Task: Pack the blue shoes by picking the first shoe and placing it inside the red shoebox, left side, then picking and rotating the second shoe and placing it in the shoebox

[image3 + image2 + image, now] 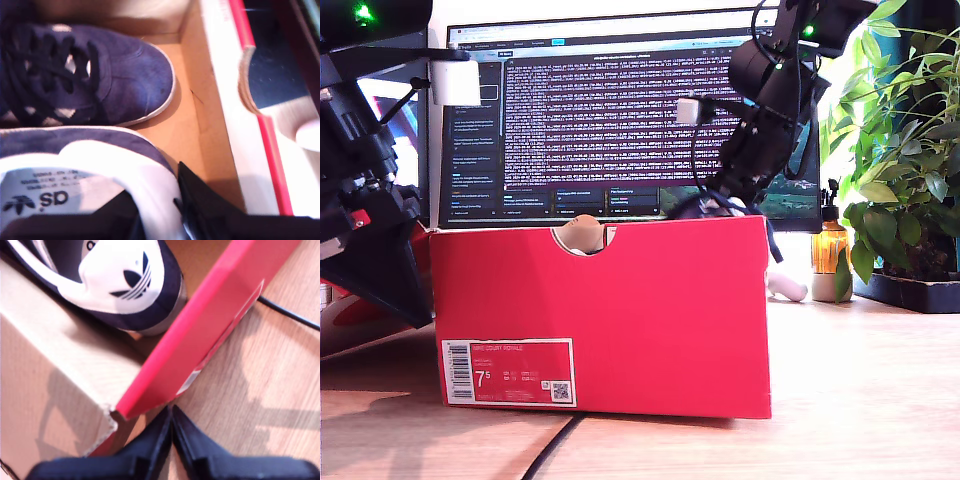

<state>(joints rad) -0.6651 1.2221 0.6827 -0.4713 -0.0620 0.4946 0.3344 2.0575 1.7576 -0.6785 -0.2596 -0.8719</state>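
The red shoebox (620, 310) stands open at mid-table, label (508, 371) facing the camera. In the second wrist view one blue shoe (125, 75) lies on the box floor, toe toward the notched wall (220, 100). Beside it, my second gripper (160, 217) is shut on the white tongue of the other blue shoe (75, 145), low inside the box. Its arm (760, 140) reaches down behind the box at the exterior view's right. My first gripper (171, 415) is shut and empty, hovering over the box's labelled corner (125, 412). A shoe heel (125, 285) shows beyond it.
A monitor (620, 120) fills the background behind the box. A plant (900, 150), an amber bottle (828, 250) and a white object (790, 285) stand at the exterior view's right. A black cable (550, 450) runs along the wooden table (860, 400) in front.
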